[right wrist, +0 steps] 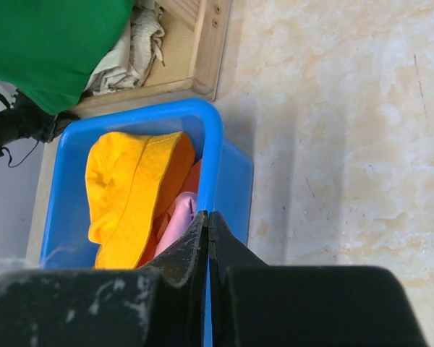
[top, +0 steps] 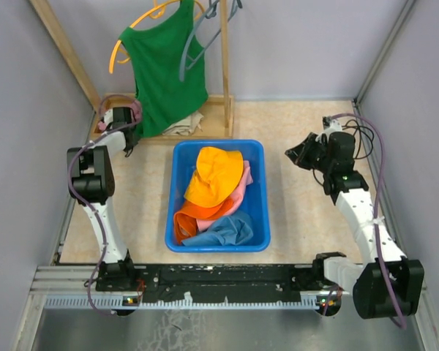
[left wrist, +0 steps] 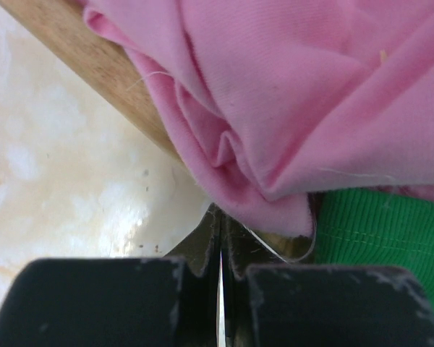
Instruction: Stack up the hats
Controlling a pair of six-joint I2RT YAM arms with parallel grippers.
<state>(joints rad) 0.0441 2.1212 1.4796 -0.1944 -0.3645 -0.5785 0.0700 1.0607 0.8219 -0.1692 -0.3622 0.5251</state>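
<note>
Hats are seen heaped in the blue bin (top: 263, 191) at the table's centre. The yellow-orange hat (top: 214, 175) lies uppermost, over the bright orange hat (top: 192, 218) and pink hat (top: 242, 188), with the light blue hat (top: 224, 232) crumpled nearest. No tidy stack is formed, so the stacking is judged barely begun. The left gripper (left wrist: 220, 242), at far left by some pink fabric (left wrist: 311, 94), and the right gripper (right wrist: 207, 231) are both clenched on nothing.

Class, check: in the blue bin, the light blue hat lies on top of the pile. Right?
No. The yellow-orange hat lies on top of the pile in the blue bin; the light blue hat lies at its near end. The top external view shows it.
</note>
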